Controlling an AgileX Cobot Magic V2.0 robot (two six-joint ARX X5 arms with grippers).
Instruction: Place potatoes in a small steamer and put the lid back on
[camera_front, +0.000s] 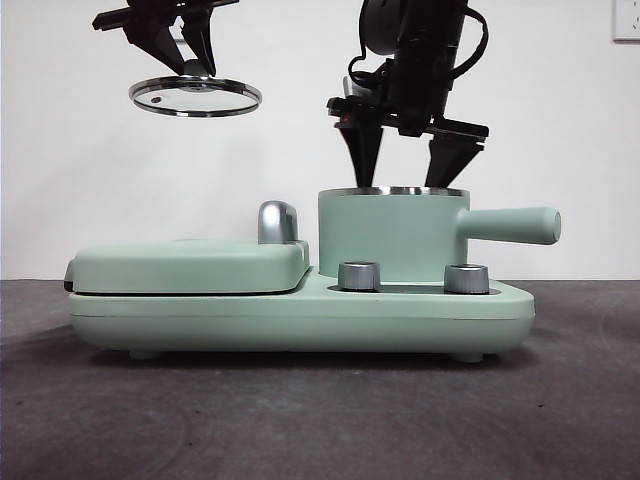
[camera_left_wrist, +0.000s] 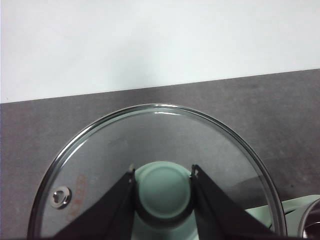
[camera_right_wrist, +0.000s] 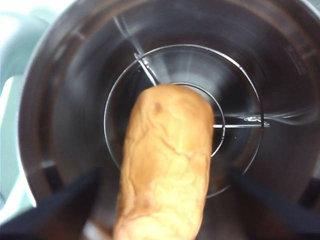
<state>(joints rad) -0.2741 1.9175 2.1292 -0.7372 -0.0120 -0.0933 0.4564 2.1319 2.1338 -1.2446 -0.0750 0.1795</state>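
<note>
The left pincer (camera_front: 198, 60) hangs high over the flat griddle side of the mint-green cooker (camera_front: 300, 310), well above it and clear of everything below. Its two black jaws are closed on the small mint-green knob (camera_left_wrist: 163, 187) of the glass lid (camera_front: 196, 97), one jaw on each side of the knob, and the lid hangs level beneath them in the air. In the left wrist view the lid's steel rim and a small vent hole (camera_left_wrist: 61, 196) near its edge show plainly, with the dark table (camera_left_wrist: 280, 115) visible through the glass.

The right pincer (camera_front: 408, 170) stands directly over the small steamer (camera_front: 392, 235), its jaw tips just at the pot's shiny rim. The jaws are spread wide apart and grip nothing. In the right wrist view the potato (camera_right_wrist: 167, 165) lies between the two spread jaws without either one pressing on it, one rounded end reaching over the wire rack (camera_right_wrist: 235, 120) at the bottom of the steel interior (whether it rests fully on the rack or leans on the wall cannot be told from here).

The steamer sits in the right-hand well of the cooker, its straight side handle (camera_front: 512, 225) pointing away from the griddle cover (camera_front: 190, 265). The cover is shut, its chrome handle (camera_front: 277, 222) standing just beside the pot. Two metal dials (camera_front: 360, 276) sit on the base in front of the steamer.
</note>
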